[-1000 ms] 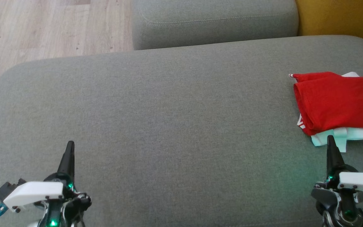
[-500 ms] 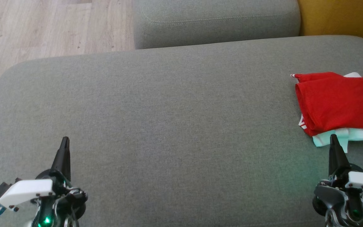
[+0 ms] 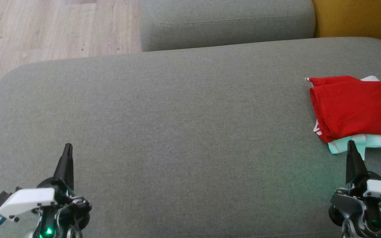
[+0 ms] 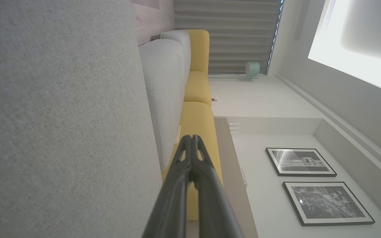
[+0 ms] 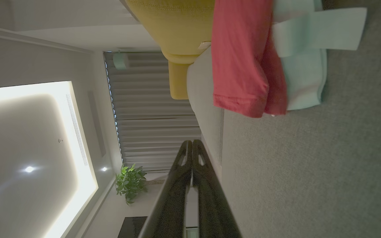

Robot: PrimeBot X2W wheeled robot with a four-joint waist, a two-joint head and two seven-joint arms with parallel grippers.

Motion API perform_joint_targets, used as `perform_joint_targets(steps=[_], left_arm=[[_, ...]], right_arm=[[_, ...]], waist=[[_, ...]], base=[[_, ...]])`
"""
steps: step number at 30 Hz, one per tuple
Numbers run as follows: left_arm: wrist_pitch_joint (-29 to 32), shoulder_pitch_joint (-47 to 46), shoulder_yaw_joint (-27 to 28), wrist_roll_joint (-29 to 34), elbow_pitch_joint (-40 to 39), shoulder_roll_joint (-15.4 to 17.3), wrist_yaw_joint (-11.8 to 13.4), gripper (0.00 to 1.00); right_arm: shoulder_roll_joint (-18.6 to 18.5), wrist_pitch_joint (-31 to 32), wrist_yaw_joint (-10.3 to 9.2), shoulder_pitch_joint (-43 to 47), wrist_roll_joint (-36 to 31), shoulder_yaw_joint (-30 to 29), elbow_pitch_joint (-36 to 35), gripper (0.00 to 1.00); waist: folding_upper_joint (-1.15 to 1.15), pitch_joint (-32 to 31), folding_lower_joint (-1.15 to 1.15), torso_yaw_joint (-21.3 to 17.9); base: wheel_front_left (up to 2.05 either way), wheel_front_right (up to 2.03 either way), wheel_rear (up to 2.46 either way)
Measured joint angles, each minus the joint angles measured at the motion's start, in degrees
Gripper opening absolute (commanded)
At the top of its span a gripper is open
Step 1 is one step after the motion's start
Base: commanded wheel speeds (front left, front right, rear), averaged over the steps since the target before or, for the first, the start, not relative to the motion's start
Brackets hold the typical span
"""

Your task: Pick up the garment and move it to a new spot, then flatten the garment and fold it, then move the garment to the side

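Note:
A folded red garment (image 3: 356, 105) lies at the right edge of the grey cushion (image 3: 177, 132), on top of a pale mint and white garment (image 3: 359, 142). The right wrist view has the red garment (image 5: 243, 56) and the mint one (image 5: 304, 69) at its top. My right gripper (image 3: 351, 145) is shut and empty, its tip just short of the mint fabric. Far to the left, my left gripper (image 3: 67, 148) hovers over bare cushion, also shut and empty. Both wrist views show the fingertips pressed together, the left gripper (image 4: 191, 138) and the right gripper (image 5: 192, 142).
A second grey cushion (image 3: 227, 23) stands behind the big one. Wooden floor (image 3: 45, 29) lies at the far left and a yellow seat (image 3: 359, 16) at the far right. The cushion's rounded left corner is near my left arm.
My left gripper has moved a little to the left. The right gripper has hardly moved. The view itself has also shifted a touch.

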Motion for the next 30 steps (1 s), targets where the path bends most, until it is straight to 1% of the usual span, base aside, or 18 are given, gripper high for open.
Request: perform_joint_targets(steps=[30], left_arm=[[0.1, 0.0, 0.7, 0.0, 0.1, -0.1, 0.0, 0.0]], right_arm=[[0.0, 0.1, 0.0, 0.0, 0.0, -0.1, 0.0, 0.0]], waist=[[0.0, 0.0, 0.0, 0.0]], base=[[0.0, 0.0, 0.0]])
